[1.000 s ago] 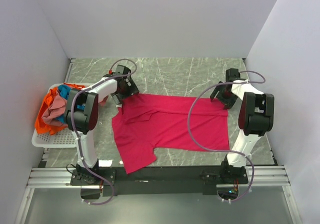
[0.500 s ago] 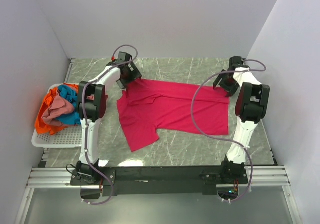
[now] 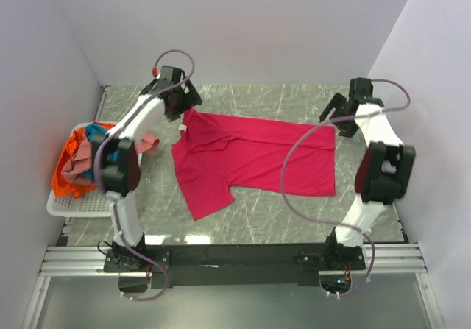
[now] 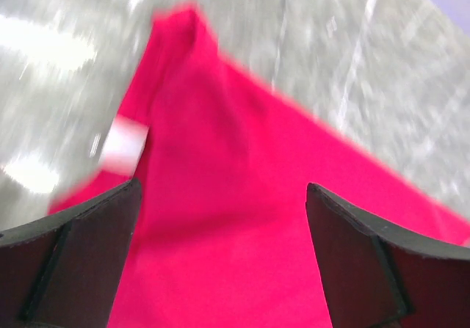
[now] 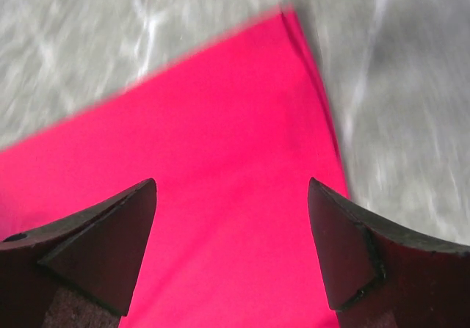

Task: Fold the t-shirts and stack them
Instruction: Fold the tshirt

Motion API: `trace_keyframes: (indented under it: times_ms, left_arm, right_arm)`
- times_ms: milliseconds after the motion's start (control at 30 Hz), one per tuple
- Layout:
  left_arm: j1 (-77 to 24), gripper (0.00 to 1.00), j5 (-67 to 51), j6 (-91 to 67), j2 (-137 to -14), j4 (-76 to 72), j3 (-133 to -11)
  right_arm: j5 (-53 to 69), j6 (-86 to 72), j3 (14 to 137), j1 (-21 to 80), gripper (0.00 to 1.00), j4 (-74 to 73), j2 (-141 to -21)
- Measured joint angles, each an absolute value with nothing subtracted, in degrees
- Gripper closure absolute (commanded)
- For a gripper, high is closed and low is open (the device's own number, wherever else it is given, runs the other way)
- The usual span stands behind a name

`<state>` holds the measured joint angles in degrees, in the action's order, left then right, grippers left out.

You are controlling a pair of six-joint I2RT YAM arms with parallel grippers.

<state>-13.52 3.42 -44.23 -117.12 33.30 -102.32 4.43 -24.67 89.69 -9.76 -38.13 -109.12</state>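
Item 1. My left gripper [image 3: 179, 102]: over the far left corner of the magenta shirt [image 3: 250, 163]. Jaws spread wide, nothing pinched. In its wrist view [image 4: 222, 188] the two dark fingers [image 4: 81, 254] frame pink cloth lying below and between them. The fingertips are well above the cloth, not touching it; that view is blurred.

Item 2. My right gripper [image 3: 340, 115]: over the far right corner of the same shirt. Jaws likewise spread, nothing held. In its wrist view [image 5: 231, 185] the shirt's edge [image 5: 242, 144] runs past the right finger [image 5: 367, 254], with bare worktop [image 5: 396, 86] beyond it.

Item 3. Magenta shirt: spread flat on the worktop [image 3: 294, 104], stretching between my two grippers. One sleeve points back toward my arm bases, below the left gripper.

Item 4. White label [image 3: 181, 127]: on the shirt's edge just beside my left gripper, seen ahead of the left finger in the wrist view [image 4: 123, 143].

Item 5. Basket [image 3: 73, 207]: white, slatted, out to the left of my left gripper and nearer my bases, well apart from the right gripper.

Item 6. Basket contents, heaped: orange shirt [image 3: 65, 178] hanging over the rim, teal shirt [image 3: 94, 132] at the far side, dusty pink shirt [image 3: 77, 160] on top.
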Motion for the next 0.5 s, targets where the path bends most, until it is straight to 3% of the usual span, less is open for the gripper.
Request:
trace_keyframes:
  times_ms: [233,500]
  left_arm:
    - [-20.69,0.01,6.81,-48.31,-86.83,31.0,-71.68]
    - [-35.4,0.01,8.95,-57.54,-74.37,37.54,-48.14]
  right_arm:
    - [4.25,-29.47,60.25,-9.8,0.1,-29.76,-81.32]
    - [3.64,-32.14,45.95,-9.8,0.1,-28.27,-72.03]
